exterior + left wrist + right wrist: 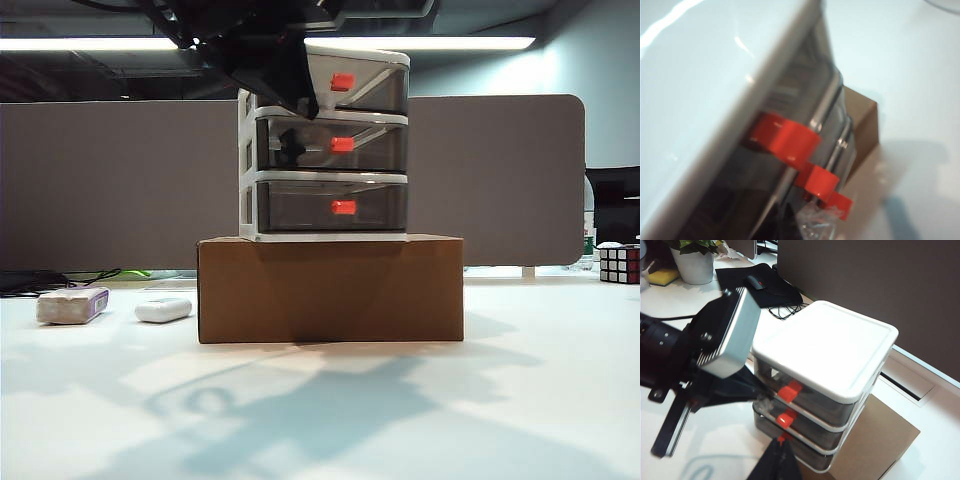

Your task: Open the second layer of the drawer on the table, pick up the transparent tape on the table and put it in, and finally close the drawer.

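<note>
The drawer (325, 150) stands on a brown cardboard box, its three smoky fronts about flush, and the second layer (375, 150) carries the middle red knob (342, 144). My left gripper (800, 232) hovers close in front of the knobs, at the cabinet's left front corner (760, 392). It is shut with nothing in it, and a clear glinting piece shows at its tips. A ring-shaped shadow (205, 400) lies on the table (560, 400). My right gripper (781, 457) is shut with nothing in it, high up by the top of the cabinet.
The cardboard box (330, 290) sits mid-table. Two white oblong blocks (72, 305) (163, 309) lie to its left, and a Rubik's cube (620, 263) is at the far right. A grey partition (110, 180) runs behind. A plant pot (692, 262) stands beyond the cabinet.
</note>
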`<state>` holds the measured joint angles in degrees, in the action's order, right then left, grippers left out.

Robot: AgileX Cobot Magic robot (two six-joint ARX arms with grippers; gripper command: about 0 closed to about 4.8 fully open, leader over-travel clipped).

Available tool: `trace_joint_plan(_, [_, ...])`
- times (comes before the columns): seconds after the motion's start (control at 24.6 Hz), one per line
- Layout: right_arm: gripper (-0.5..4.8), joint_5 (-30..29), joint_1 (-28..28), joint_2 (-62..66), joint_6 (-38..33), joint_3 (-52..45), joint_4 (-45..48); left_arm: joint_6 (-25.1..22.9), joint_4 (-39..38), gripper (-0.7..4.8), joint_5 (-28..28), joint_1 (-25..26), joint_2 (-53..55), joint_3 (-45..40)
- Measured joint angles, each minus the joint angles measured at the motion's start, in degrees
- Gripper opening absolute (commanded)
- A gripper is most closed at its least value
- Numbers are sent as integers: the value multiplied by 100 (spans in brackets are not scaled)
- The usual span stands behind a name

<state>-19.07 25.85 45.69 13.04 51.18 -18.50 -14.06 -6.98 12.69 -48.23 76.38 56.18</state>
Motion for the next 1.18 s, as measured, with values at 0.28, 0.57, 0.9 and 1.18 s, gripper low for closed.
trace_joint_plan(0.28, [-5, 214, 2, 2, 72, 0, 0, -70, 59, -6, 42, 216, 2, 0])
trace_joint_plan(0.57, [-5, 205, 2, -118, -13, 0, -107, 101, -1233, -6, -369, -35, -474, -4])
trace_joint_plan(0.9, [-5, 955, 9, -1344, -245, -498, -1121, 254, -1668, -6, -352, -396, -3226, -1408])
trace_joint_plan(1.18, [-5, 1827, 4, -3108, -562, -2579, 59, 1416, -109, -6, 131, -317, -4962, -3495])
